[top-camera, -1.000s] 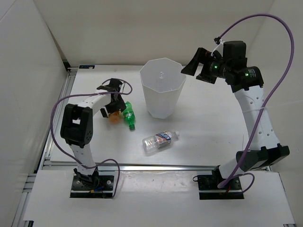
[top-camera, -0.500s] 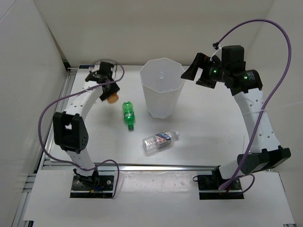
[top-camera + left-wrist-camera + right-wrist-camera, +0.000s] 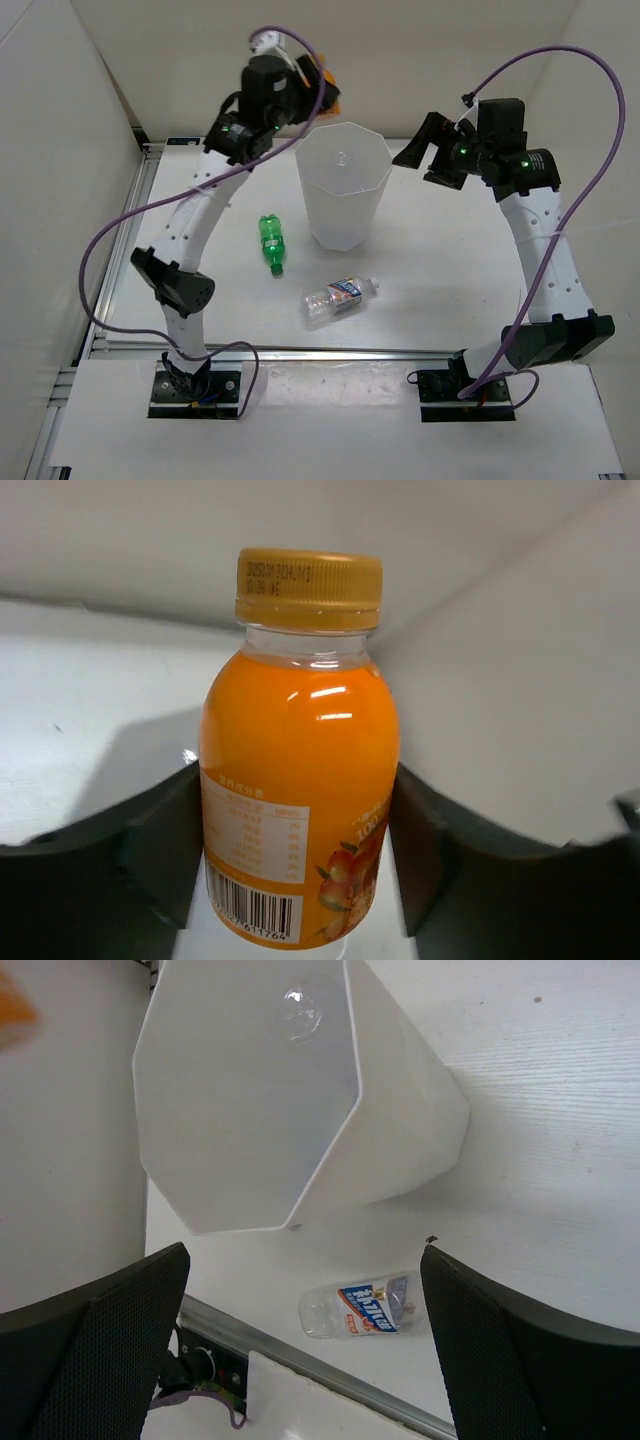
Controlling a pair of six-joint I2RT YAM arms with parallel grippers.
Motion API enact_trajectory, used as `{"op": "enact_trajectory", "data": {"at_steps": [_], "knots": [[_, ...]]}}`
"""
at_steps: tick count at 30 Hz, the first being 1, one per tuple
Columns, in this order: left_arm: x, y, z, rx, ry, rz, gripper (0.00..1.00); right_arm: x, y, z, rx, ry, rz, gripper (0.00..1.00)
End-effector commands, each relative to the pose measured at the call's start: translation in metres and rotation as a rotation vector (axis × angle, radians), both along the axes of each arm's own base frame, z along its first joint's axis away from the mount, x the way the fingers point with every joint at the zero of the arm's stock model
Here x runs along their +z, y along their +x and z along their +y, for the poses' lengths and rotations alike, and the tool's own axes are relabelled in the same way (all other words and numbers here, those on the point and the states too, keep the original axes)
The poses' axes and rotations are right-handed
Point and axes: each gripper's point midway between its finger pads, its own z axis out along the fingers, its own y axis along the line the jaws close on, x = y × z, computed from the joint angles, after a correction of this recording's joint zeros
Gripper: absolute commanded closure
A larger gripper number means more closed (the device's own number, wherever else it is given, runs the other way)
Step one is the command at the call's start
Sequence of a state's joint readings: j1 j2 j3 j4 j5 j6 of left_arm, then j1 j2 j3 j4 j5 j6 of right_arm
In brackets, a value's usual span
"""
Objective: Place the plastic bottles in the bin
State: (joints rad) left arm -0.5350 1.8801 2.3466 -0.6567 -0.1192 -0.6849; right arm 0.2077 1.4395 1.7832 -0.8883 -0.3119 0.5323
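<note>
The orange bottle, clamped in the left gripper, is now lifted from the left edge of the counter towards the bin, so release is judged near.

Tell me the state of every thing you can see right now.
orange bottle: capped, held off the table
left claw: shut on orange bottle, high beside the bin's rim
right claw: open, empty
green bottle: lying on table
clear bottle: capped, lying on its side on table
bin: upright, top open
</note>
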Motion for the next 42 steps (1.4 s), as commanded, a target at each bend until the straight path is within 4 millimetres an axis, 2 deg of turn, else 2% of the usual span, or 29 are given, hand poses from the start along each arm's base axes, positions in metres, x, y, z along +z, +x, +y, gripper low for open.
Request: {"op": "enact_trajectory", "data": {"at_steps": [1, 2, 3, 4, 6, 7, 8, 9, 10, 11, 12, 13, 14, 15, 17, 18, 21, 24, 29, 35, 38, 42], "knots": [[-0.075, -0.017, -0.059, -0.225, 0.098, 0.155, 0.21, 0.013, -0.006, -0.010, -0.024, 0.010, -0.048, 0.00], [-0.087, -0.019, -0.061, -0.243, 0.106, 0.180, 0.16, 0.017, -0.007, -0.014, -0.035, 0.012, -0.059, 0.00], [-0.076, -0.028, -0.056, -0.240, 0.090, 0.175, 0.05, 0.015, -0.010, -0.015, -0.035, 0.011, -0.056, 0.00], [-0.074, -0.034, -0.053, -0.227, 0.095, 0.172, 0.00, 0.015, -0.008, -0.018, -0.046, 0.011, -0.056, 0.00], [-0.056, -0.050, -0.031, -0.183, 0.105, 0.133, 0.00, 0.012, -0.014, -0.024, -0.064, 0.004, -0.049, 0.00], [-0.048, -0.050, -0.015, -0.118, 0.126, 0.107, 0.00, 0.008, -0.013, -0.025, -0.071, -0.003, -0.041, 0.00], [-0.056, -0.053, -0.001, -0.063, 0.149, 0.119, 0.00, 0.009, -0.016, -0.026, -0.072, -0.003, -0.044, 0.00], [-0.035, -0.067, 0.023, 0.003, 0.137, 0.077, 0.00, 0.004, -0.019, -0.026, -0.072, -0.004, -0.035, 0.00], [-0.035, -0.065, 0.053, 0.154, 0.151, 0.073, 0.00, 0.000, -0.019, -0.026, -0.071, -0.006, -0.025, 0.00], [-0.070, -0.067, 0.073, 0.235, 0.196, 0.136, 0.00, 0.004, -0.021, -0.027, -0.072, -0.004, -0.035, 0.00], [-0.066, -0.078, 0.098, 0.310, 0.142, 0.139, 0.00, -0.002, -0.022, -0.027, -0.071, -0.007, -0.020, 0.00], [-0.084, -0.074, 0.124, 0.360, 0.125, 0.188, 0.00, -0.007, -0.022, -0.027, -0.071, -0.009, -0.008, 0.00], [-0.104, -0.075, 0.134, 0.363, 0.118, 0.238, 0.00, -0.007, -0.022, -0.026, -0.076, -0.003, -0.003, 0.00], [-0.140, -0.076, 0.144, 0.364, 0.137, 0.318, 0.00, -0.005, -0.021, -0.026, -0.076, -0.001, -0.012, 0.00], [-0.171, -0.075, 0.158, 0.345, 0.104, 0.415, 0.00, -0.008, -0.022, -0.025, -0.069, 0.002, -0.002, 0.00], [-0.197, -0.076, 0.161, 0.349, 0.108, 0.480, 0.00, -0.008, -0.022, -0.025, -0.069, 0.002, -0.002, 0.00], [-0.231, -0.076, 0.161, 0.329, 0.138, 0.553, 0.00, -0.010, -0.017, -0.023, -0.060, 0.006, 0.009, 0.00], [-0.277, -0.065, 0.150, 0.223, 0.259, 0.637, 0.00, -0.014, -0.013, -0.020, -0.051, 0.010, 0.019, 0.00], [-0.330, -0.066, 0.145, 0.197, 0.333, 0.752, 0.00, -0.015, -0.008, -0.016, -0.041, 0.025, 0.035, 0.00], [-0.377, -0.068, 0.133, 0.145, 0.345, 0.838, 0.00, -0.011, -0.007, -0.017, -0.036, 0.021, 0.020, 0.00], [-0.390, -0.067, 0.127, 0.119, 0.336, 0.862, 0.00, -0.013, -0.008, -0.018, -0.039, 0.008, 0.023, 0.00], [-0.424, -0.075, 0.117, 0.046, 0.338, 0.949, 0.00, -0.016, -0.009, -0.020, -0.041, -0.005, 0.027, 0.00]]}}
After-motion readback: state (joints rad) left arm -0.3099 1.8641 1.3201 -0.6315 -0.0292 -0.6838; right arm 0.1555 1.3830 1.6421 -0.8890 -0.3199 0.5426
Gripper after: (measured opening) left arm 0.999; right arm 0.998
